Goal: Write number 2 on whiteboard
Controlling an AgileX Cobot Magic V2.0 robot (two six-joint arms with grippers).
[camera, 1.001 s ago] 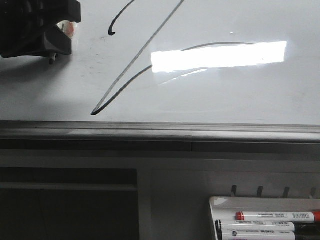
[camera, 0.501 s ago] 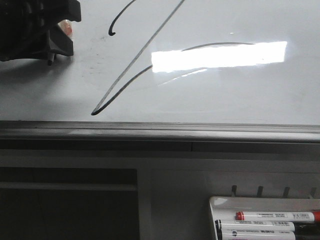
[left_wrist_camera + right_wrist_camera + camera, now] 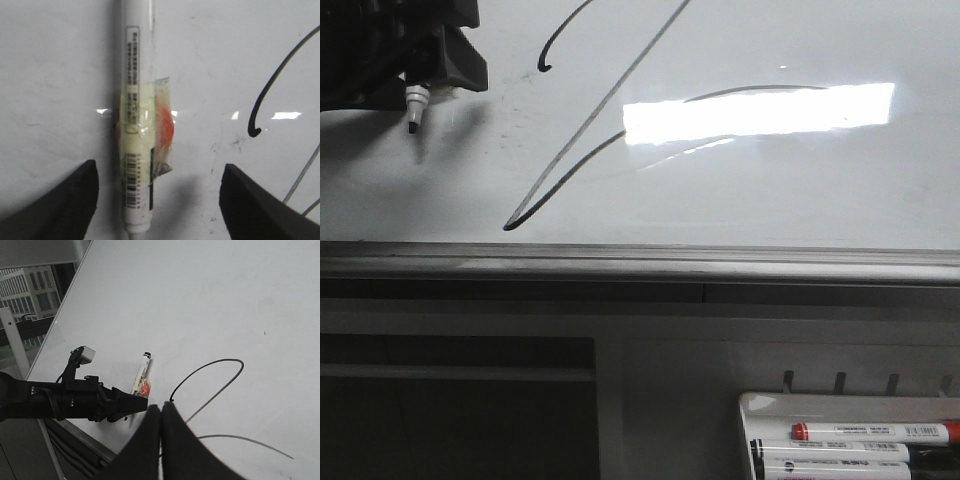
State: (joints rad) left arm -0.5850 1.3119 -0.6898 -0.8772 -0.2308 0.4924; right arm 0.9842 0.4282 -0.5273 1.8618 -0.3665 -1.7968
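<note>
The number 2 (image 3: 620,110) stands drawn on the whiteboard (image 3: 770,190), running from the upper middle of the front frame down to a sharp corner at lower left, with its base sweeping right through the bright reflection (image 3: 760,112). At upper left of that frame the left gripper (image 3: 415,70) sits against the board, a marker (image 3: 414,105) tip poking out below it. In the left wrist frame its jaws stand wide apart on either side of the marker (image 3: 137,150) (a taped barrel with an orange patch), touching neither side of it. The right gripper (image 3: 161,415) has its jaws pressed together on nothing, at the bottom middle of its own frame.

The risk, as I judge it: the marker is unheld on a sloping glossy board, so it may slide or roll and streak the finished figure. A careless pull-back could also nudge it.
</note>
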